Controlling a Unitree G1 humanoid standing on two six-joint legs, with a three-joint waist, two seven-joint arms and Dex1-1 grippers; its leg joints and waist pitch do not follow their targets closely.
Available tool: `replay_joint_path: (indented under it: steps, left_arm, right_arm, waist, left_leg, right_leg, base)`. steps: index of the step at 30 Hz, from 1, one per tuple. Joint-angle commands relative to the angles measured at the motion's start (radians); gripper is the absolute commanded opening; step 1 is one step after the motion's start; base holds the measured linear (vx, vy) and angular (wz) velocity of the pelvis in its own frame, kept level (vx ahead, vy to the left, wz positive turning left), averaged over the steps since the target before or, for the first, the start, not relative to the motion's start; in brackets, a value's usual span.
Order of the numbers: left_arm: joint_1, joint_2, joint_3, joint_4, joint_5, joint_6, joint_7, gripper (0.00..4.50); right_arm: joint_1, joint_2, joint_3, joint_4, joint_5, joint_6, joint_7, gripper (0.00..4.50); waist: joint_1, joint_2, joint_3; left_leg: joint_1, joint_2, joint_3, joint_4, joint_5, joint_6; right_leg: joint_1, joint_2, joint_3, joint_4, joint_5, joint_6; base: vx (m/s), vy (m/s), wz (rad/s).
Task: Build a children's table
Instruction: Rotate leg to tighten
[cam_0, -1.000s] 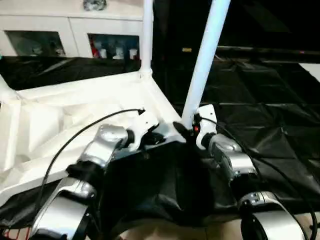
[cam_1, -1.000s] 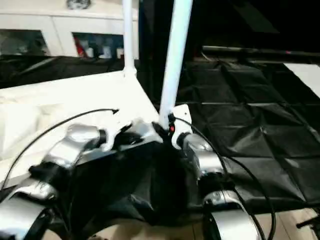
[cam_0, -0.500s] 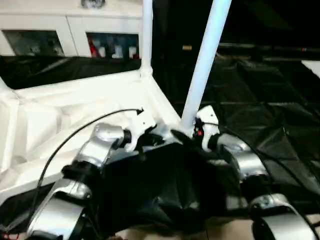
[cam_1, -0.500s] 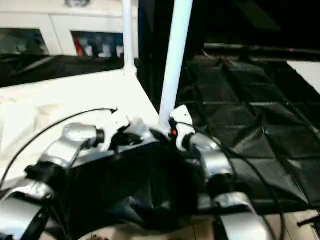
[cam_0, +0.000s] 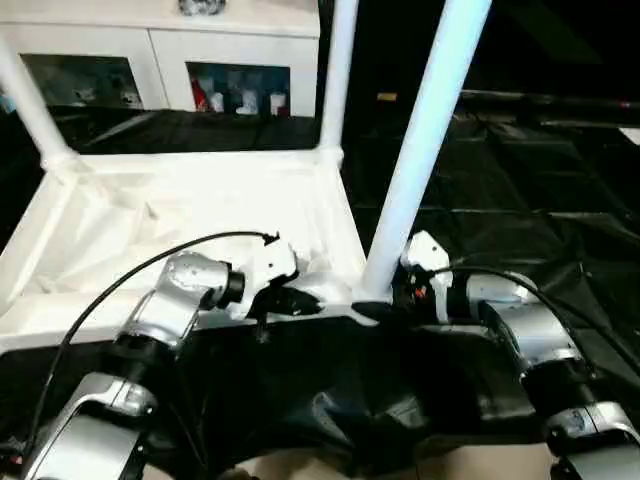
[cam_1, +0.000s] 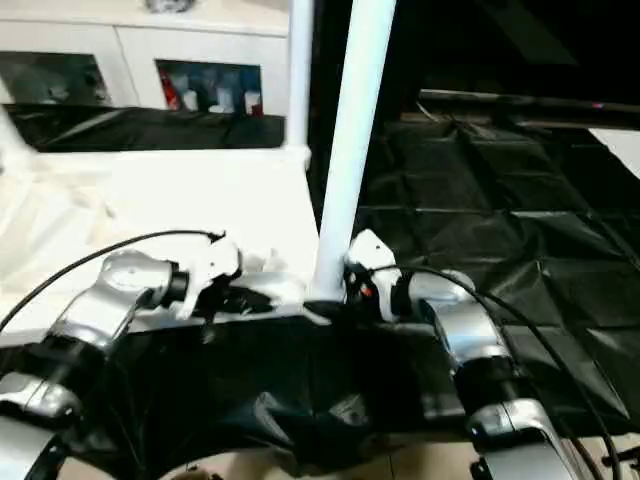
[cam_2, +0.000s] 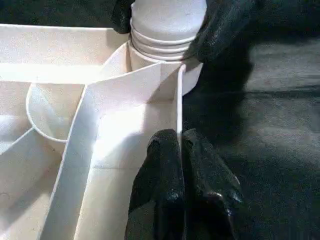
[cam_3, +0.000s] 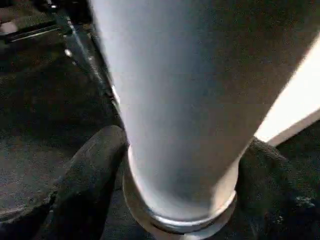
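1. Left eye view: the top has swung since a second ago, so a third leg at the upper left now comes in; that is the top sliding, not just the head turning.
2. The top lies ribs-up on the black sheet across the left and centre of the frame, with the near leg rising from its near right corner socket and another leg standing at the far corner, upper centre.
3. The right tool has swung round from the lower right of the leg's foot to reach in level from the right. In the right wrist view its black fingers sit on either side of the leg's base, spread to the tube's width; contact looks likely but a firm grip cannot be confirmed.
4. The left tool stays pressed together. In the left wrist view its fingertips rest against the top's edge wall just short of the socket, apparently bracing it.
5. The leg's ribbed end still shows above the socket, so it seems not fully seated.
6. Judgement: the changed wrist angle suits twisting or pressing the leg home. Three legs are visible; the fourth cannot be accounted for.
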Motion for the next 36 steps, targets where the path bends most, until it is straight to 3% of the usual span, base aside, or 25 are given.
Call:
replay_joint_path:
  steps: [1,4,12,14,16,18,19,22,27,28,33,34,36]
  left_arm:
    - [0.010,-0.009,-0.024,-0.036,-0.011,0.013,-0.012,0.00]
    - [0.020,0.001,-0.026,-0.052,-0.018,0.017,-0.032,0.00]
    - [0.003,-0.027,-0.021,-0.024,0.007,0.023,0.060,0.00]
    - [-0.035,-0.077,-0.007,0.031,0.028,0.040,0.167,0.00]
    - [-0.052,-0.101,-0.003,0.051,0.036,0.048,0.210,0.00]
    - [-0.074,-0.135,0.000,0.073,0.044,0.061,0.263,0.00]
    - [-0.083,-0.156,0.000,0.082,0.046,0.068,0.287,0.00]
    - [-0.103,-0.207,0.002,0.106,0.053,0.088,0.359,0.00]
    - [-0.115,-0.245,-0.005,0.130,0.067,0.071,0.393,0.00]
    - [-0.107,-0.243,-0.011,0.118,0.061,0.071,0.370,0.00]
    - [-0.085,-0.220,-0.017,0.092,0.052,0.068,0.328,0.00]
    - [-0.072,-0.204,-0.017,0.080,0.049,0.055,0.308,0.00]
    - [-0.055,-0.184,-0.015,0.060,0.034,0.042,0.271,0.00]
  right_arm:
    - [0.007,0.010,0.051,-0.054,0.029,0.011,0.070,3.18]
    - [0.015,0.006,0.054,-0.074,0.034,0.026,0.081,2.85]
    - [0.031,0.049,0.032,-0.082,0.048,0.055,0.011,2.72]
    - [0.012,0.126,-0.010,0.012,0.001,0.041,-0.190,2.72]
    - [0.000,0.159,-0.028,0.058,-0.020,0.034,-0.288,2.72]
    - [-0.017,0.209,-0.060,0.110,-0.028,0.020,-0.420,2.72]
    - [-0.029,0.242,-0.082,0.140,-0.030,0.022,-0.503,2.72]
    - [-0.050,0.317,-0.128,0.192,-0.030,0.034,-0.672,2.71]
    - [-0.067,0.355,-0.072,0.220,-0.093,-0.043,-0.691,2.71]
    - [-0.076,0.355,-0.089,0.227,-0.076,-0.051,-0.692,3.26]
    - [-0.080,0.330,-0.101,0.217,-0.055,-0.054,-0.643,3.69]
    - [-0.077,0.310,-0.094,0.203,-0.053,-0.054,-0.604,3.84]
    - [-0.073,0.279,-0.076,0.186,-0.062,-0.054,-0.558,3.84]
  waist:
    - [-0.002,0.001,-0.056]
    - [-0.002,0.000,-0.056]
    - [-0.003,-0.001,-0.055]
    - [-0.007,-0.002,-0.053]
    - [-0.014,-0.003,-0.052]
    - [-0.019,-0.003,-0.050]
    - [-0.023,0.004,-0.051]
    - [-0.037,0.002,-0.052]
    - [-0.037,0.002,-0.055]
    - [-0.036,0.002,-0.055]
    - [-0.037,0.004,-0.055]
    - [-0.037,0.000,-0.056]
    - [-0.034,0.004,-0.057]
  left_leg:
    - [0.014,0.025,-0.005,-0.064,-0.244,0.032]
    - [0.014,0.024,-0.004,-0.063,-0.237,0.035]
    - [0.015,0.023,-0.004,-0.062,-0.237,0.031]
    - [0.016,0.021,-0.004,-0.063,-0.249,0.019]
    - [0.021,0.017,-0.009,-0.068,-0.300,-0.013]
    - [0.020,0.017,-0.013,-0.070,-0.322,-0.018]
    - [0.021,0.017,-0.013,-0.070,-0.325,-0.022]
    - [0.019,0.015,-0.016,-0.072,-0.335,-0.034]
    - [0.015,0.014,-0.013,-0.069,-0.317,-0.009]
    - [0.014,0.014,-0.012,-0.069,-0.308,-0.003]
    - [0.013,0.015,-0.012,-0.069,-0.300,0.005]
    - [0.011,0.015,-0.011,-0.070,-0.291,0.010]
    - [0.011,0.018,-0.012,-0.068,-0.277,0.017]
  right_leg:
    - [0.043,-0.037,0.027,-0.059,-0.191,-0.220]
    - [0.043,-0.036,0.027,-0.058,-0.180,-0.223]
    - [0.041,-0.038,0.029,-0.060,-0.198,-0.217]
    - [0.036,-0.040,0.031,-0.065,-0.230,-0.209]
    - [0.034,-0.044,0.029,-0.078,-0.354,-0.173]
    - [0.033,-0.044,0.029,-0.084,-0.401,-0.150]
    - [0.028,-0.044,0.031,-0.084,-0.397,-0.148]
    - [0.028,-0.041,0.028,-0.085,-0.395,-0.145]
    - [0.033,-0.038,0.028,-0.082,-0.329,-0.153]
    - [0.034,-0.037,0.028,-0.080,-0.312,-0.159]
    - [0.037,-0.037,0.028,-0.078,-0.284,-0.174]
    - [0.039,-0.037,0.028,-0.076,-0.269,-0.177]
    - [0.041,-0.038,0.027,-0.072,-0.241,-0.185]
  base:
    - [0.000,0.000,0.00]
    - [0.000,0.000,0.00]
    - [0.000,0.000,0.00]
    - [0.000,0.000,0.00]
    - [0.000,0.000,0.00]
    - [0.000,0.000,0.00]
    - [0.000,0.000,0.00]
    - [0.000,0.000,0.00]
    - [0.000,0.000,0.00]
    - [0.000,0.000,0.00]
    - [0.000,0.000,0.00]
    - [0.000,0.000,0.00]
    - [0.000,0.000,0.00]
